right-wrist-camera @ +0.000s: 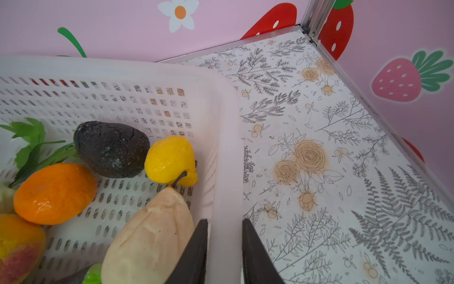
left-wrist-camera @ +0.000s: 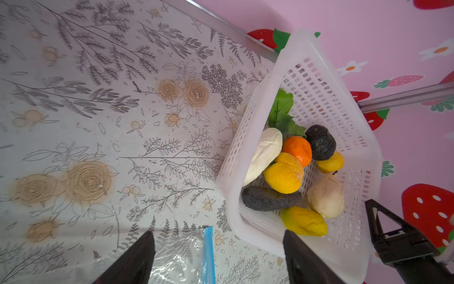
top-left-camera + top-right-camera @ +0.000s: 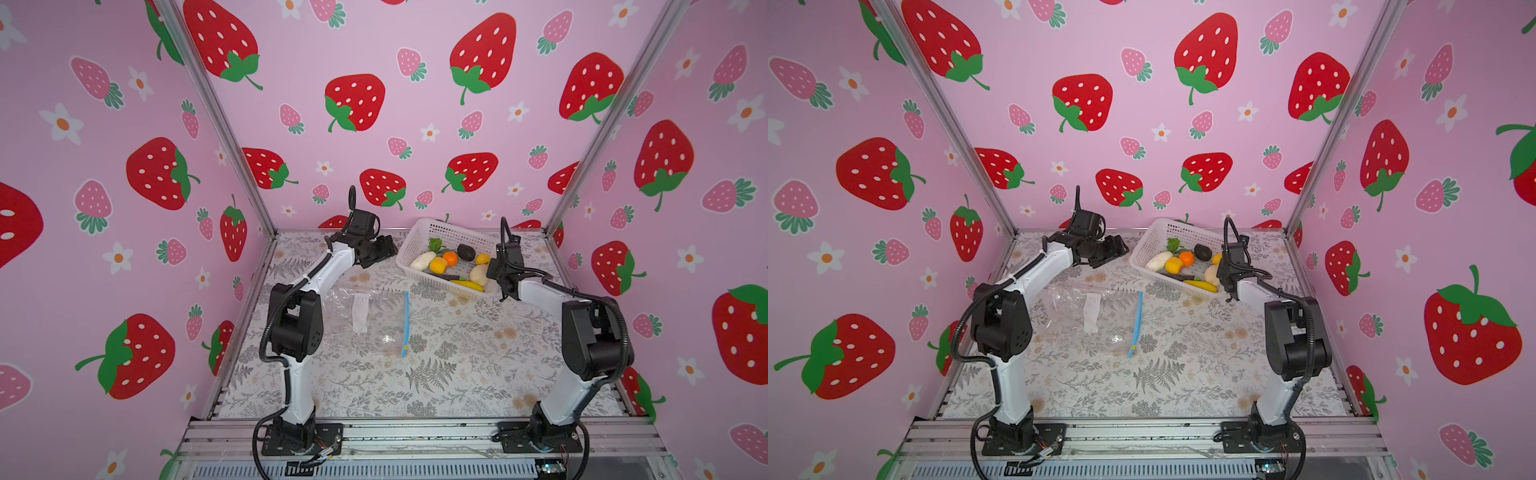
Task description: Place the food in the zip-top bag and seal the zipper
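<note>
**Bag flat on the table, food all in the basket**

The zip-top bag (image 3: 374,328) lies flat and empty on the table (image 3: 457,374) in front of the left arm, its white label (image 3: 360,311) facing up. The zipper (image 3: 406,322) runs along the bag's edge nearest the middle of the table, with the yellow-tipped slider (image 3: 404,347) at its near end.

All the food (image 2: 285,177) sits in the white mesh basket (image 3: 432,230) at the back of the table, its near-left corner close to the bag. In it are:
- the radish (image 3: 422,261) with its green leaves
- the peach (image 3: 438,265)
- the orange (image 3: 450,258)
- the avocado (image 3: 466,252)
- the lemon (image 3: 482,259)
- the garlic (image 3: 478,274)
- the banana (image 3: 467,285)
- a long dark piece (image 2: 270,199) beside the peach

The right gripper (image 1: 224,221) straddles the basket's right-hand wall, with one of its jaws inside just beside the garlic and the other outside over the table. The gap between them is narrow and filled by the wall. They look close against it, but I cannot tell whether they actually pinch it.

The left gripper (image 3: 384,248) hovers above the table just left of the basket — its jaws stand wide apart and hold nothing.
</note>
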Available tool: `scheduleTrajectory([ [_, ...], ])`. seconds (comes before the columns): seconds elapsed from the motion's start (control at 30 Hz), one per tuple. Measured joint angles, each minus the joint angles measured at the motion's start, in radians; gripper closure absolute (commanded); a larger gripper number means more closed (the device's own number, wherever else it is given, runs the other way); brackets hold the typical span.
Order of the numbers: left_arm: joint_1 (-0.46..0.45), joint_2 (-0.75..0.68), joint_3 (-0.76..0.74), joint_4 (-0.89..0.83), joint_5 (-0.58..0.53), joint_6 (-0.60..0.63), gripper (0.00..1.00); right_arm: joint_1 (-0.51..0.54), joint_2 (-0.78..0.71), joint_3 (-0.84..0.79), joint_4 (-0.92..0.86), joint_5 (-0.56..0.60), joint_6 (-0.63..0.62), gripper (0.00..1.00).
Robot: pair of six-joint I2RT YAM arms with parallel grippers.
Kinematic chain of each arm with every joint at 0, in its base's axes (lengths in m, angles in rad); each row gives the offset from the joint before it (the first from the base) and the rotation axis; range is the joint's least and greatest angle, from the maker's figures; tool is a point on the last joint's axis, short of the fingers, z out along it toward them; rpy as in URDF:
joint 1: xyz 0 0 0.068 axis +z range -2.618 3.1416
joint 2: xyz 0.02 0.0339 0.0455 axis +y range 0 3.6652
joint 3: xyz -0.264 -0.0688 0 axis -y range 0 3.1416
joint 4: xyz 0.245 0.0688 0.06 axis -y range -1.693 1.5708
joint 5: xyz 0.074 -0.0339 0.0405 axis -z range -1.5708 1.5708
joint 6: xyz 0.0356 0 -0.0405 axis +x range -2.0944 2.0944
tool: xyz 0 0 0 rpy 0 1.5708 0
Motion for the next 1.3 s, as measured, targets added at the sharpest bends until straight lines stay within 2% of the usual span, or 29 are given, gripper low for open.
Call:
scheduleTrajectory([
  [0.1,-0.006,0.101,0.082,0.01,0.038,-0.006,0.18,-0.019,0.021,0.04,0.005,-0.005,-0.016,0.69],
  [0.37,-0.06,0.24,0.219,0.011,0.097,-0.012,0.18,-0.052,0.047,0.102,0.015,-0.037,-0.051,0.42],
  [0.53,-0.062,0.258,0.243,0.008,0.12,-0.011,0.23,-0.053,0.046,0.106,0.012,-0.099,-0.043,0.35],
  [0.63,-0.061,0.255,0.239,0.008,0.132,-0.005,0.27,-0.053,0.033,0.105,-0.026,-0.126,0.004,0.31],
  [0.8,-0.075,0.195,0.148,0.021,0.145,0.0,0.3,-0.053,-0.069,0.083,-0.135,-0.156,0.106,0.24],
  [1.07,-0.17,0.127,0.087,0.024,0.149,0.001,0.29,-0.05,-0.378,-0.125,-0.169,-0.274,0.191,0.21],
  [1.3,-0.265,0.126,0.085,0.026,0.166,0.0,0.29,-0.008,-0.469,-0.291,-0.176,-0.396,0.206,0.21],
])
